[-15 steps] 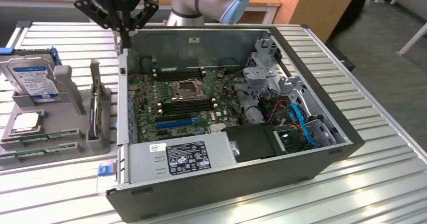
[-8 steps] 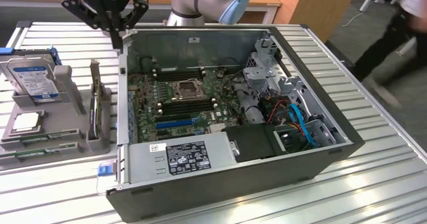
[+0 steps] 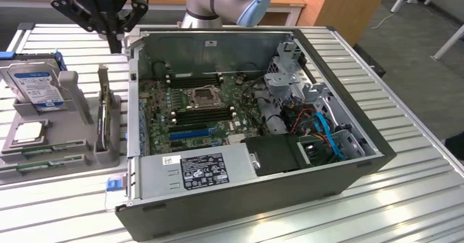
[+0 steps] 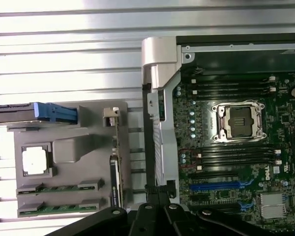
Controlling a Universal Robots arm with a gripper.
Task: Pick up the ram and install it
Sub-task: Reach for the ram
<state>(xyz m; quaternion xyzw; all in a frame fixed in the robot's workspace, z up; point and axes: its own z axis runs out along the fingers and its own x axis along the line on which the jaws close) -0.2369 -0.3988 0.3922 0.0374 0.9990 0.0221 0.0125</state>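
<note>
1. Gray holder: hard drive, processor beside the ram; open case alongside.
2. Ram lies flat in holder, long axis toward case.
3. Gripper above holder, pressed together, empty.

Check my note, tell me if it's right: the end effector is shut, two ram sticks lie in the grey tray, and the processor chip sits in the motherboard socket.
One part is wrong: the motherboard socket is empty, and the processor chip sits in the grey tray, as the wrist view shows. The end effector is shut and two ram sticks lie in the tray.
</note>
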